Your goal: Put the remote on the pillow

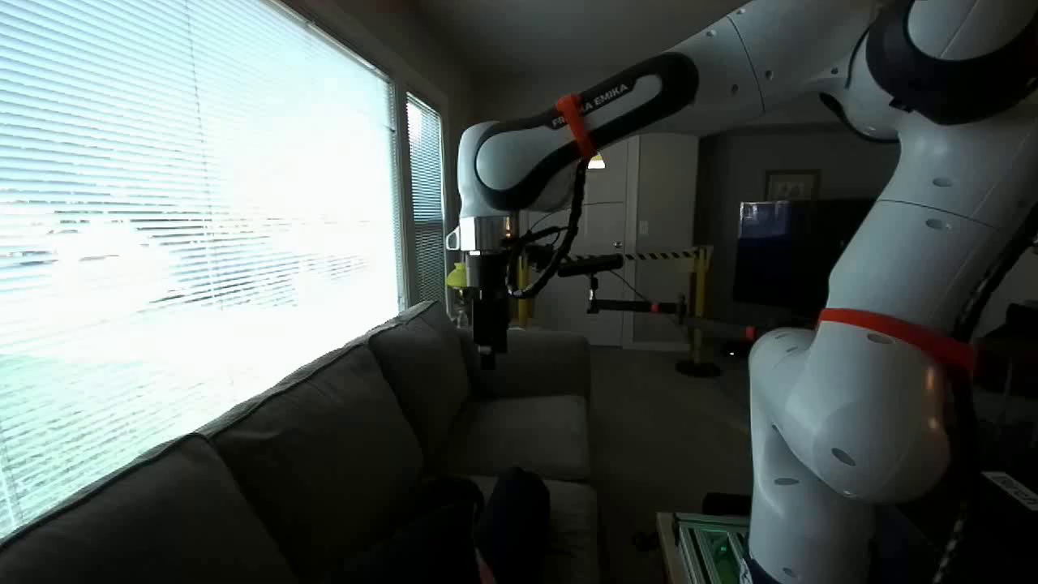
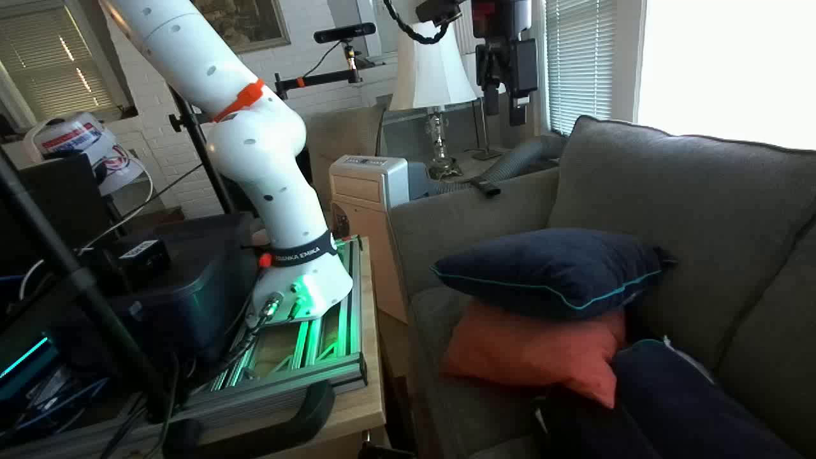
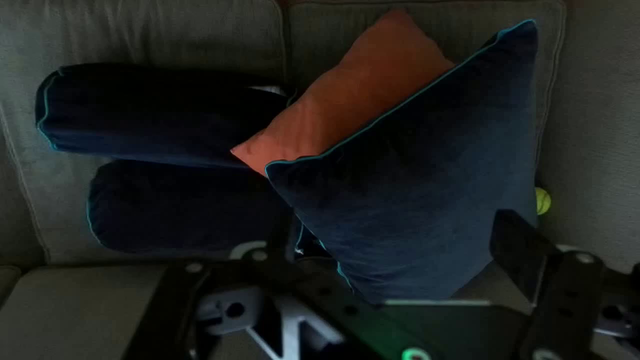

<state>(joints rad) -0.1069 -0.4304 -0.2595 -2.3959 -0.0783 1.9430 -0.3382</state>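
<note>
A dark blue pillow with teal piping (image 2: 548,271) lies on an orange pillow (image 2: 535,350) on the grey sofa. The wrist view also shows the blue pillow (image 3: 425,185) and the orange one (image 3: 345,95). A small dark oblong object (image 2: 486,187) lies on the sofa's armrest; it may be the remote, but it is too small to be sure. No remote shows in the wrist view. My gripper (image 3: 397,232) is open and empty, its fingers apart, high above the sofa. It also shows in both exterior views (image 1: 486,357) (image 2: 505,109), pointing down.
Two dark blue bolsters (image 3: 165,115) (image 3: 185,205) lie beside the pillows. A tennis ball (image 3: 543,201) sits by the blue pillow's edge. The sofa's backrest (image 2: 688,185) rises behind. A grey hose (image 2: 526,162) and a lamp (image 2: 433,70) stand past the armrest.
</note>
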